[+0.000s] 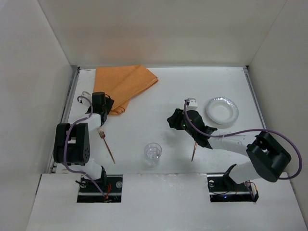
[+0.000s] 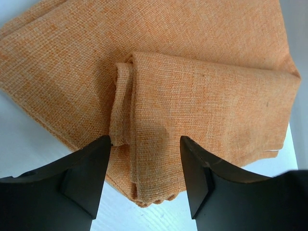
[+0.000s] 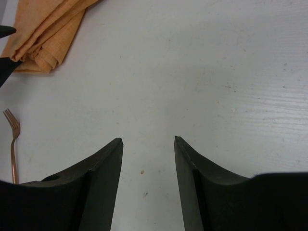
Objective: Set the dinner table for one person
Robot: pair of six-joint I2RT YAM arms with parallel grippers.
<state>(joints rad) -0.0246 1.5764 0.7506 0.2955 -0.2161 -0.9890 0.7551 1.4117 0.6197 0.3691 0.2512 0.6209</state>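
Matte white rectangular dinner table, thin metal strips along the side edges, spread flat under everything from the arm bases to the far wall. Orange cloth, coarse visible weave, folded in soft layers, lying at far left with a folded corner toward the left arm. Left gripper: black wedge-shaped fingers spread apart, straddling that folded corner, not clamped on it (contact with fabric unclear). Right gripper: same black wedges, spread apart over bare tabletop mid-table, gripping nothing. Round white plate with crinkled silvery rim, far right. Clear cylindrical glass, upright, near centre front. Slim copper-toned fork, tines pointing to the far side, beside the left arm. Second thin copper-toned utensil, partly under the right arm, type not discernible.
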